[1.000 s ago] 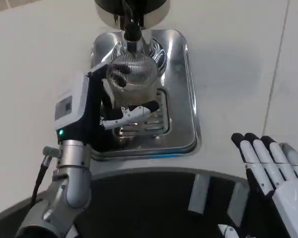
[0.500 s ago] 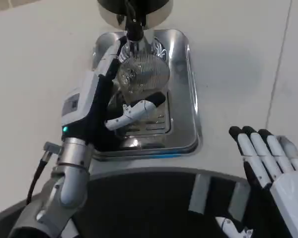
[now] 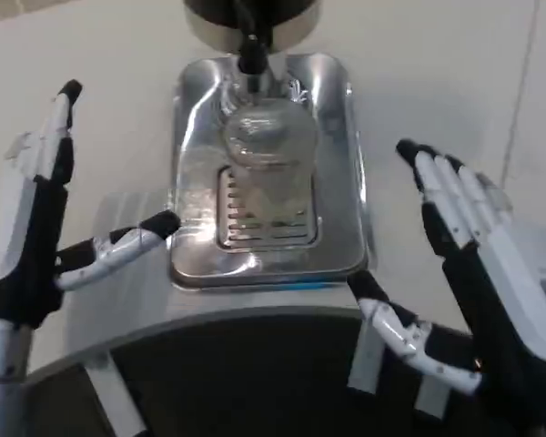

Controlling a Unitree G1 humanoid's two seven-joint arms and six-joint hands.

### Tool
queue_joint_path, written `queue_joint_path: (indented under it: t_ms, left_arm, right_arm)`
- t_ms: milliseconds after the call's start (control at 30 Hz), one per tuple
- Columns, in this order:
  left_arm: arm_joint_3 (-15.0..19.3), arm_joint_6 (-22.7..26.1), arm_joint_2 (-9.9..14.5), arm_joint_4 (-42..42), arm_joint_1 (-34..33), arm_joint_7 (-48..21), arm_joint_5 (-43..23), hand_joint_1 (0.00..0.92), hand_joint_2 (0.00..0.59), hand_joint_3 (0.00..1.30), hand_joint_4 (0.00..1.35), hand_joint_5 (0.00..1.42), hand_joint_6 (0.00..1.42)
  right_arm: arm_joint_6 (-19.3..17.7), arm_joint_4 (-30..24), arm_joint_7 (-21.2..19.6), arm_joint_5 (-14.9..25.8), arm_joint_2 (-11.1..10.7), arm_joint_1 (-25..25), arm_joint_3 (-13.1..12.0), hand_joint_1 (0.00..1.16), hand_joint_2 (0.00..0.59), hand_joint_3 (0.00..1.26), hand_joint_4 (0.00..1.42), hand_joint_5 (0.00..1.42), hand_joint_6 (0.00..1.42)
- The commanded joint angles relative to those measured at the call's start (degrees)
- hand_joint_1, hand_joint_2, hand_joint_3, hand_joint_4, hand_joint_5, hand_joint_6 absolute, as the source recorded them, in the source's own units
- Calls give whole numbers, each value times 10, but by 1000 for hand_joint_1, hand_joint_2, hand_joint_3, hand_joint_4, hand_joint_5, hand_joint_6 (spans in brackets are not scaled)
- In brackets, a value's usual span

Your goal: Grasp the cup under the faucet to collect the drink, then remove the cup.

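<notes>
On the shiny steel tray (image 3: 346, 164) stands a ribbed clear cup (image 3: 266, 164); both hands' fingers (image 3: 441, 187) spread apart.

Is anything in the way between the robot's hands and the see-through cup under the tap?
Nothing visible is. The clear ribbed glass cup stands on the shiny steel drip tray below the black faucet. The left hand and right hand are open on either side.

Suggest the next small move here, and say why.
Probably bring the right hand forward toward the faucet. The cup stands alone on the metal tray under the faucet; both hands, including the right hand, are open and apart from it.
</notes>
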Motion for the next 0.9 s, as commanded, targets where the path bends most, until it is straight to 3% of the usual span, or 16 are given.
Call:
queue_joint_path:
  t_ms: [33, 133, 267, 467, 667, 900]
  left_arm:
    - [1, 39, 28, -111, 102, -43, 55, 0, 6, 0, 0, 0, 0]
    - [-4, 60, 36, -172, 160, -67, 93, 0, 3, 0, 0, 0, 0]
    - [-7, 77, 38, -212, 206, -95, 126, 0, 8, 0, 0, 0, 0]
    - [-3, 95, 30, -240, 223, -109, 139, 0, 12, 0, 0, 0, 0]
    - [11, 101, 31, -265, 241, -119, 125, 0, 18, 0, 0, 0, 0]
    - [33, 89, 26, -279, 276, -103, 118, 0, 11, 0, 0, 0, 0]
  right_arm:
    - [34, 10, 35, 65, 20, -65, 2, 386, 418, 0, 0, 0, 0]
    - [60, 25, 46, 107, 32, -112, -2, 432, 424, 0, 0, 0, 0]
    - [118, 53, 59, 171, 65, -199, -4, 449, 437, 0, 0, 0, 0]
    - [154, 124, 65, 251, 76, -316, -15, 456, 450, 0, 0, 0, 0]
    - [136, 208, 58, 336, 73, -414, -33, 457, 453, 0, 0, 0, 0]
    - [103, 227, 56, 406, 79, -446, -31, 458, 454, 0, 0, 0, 0]
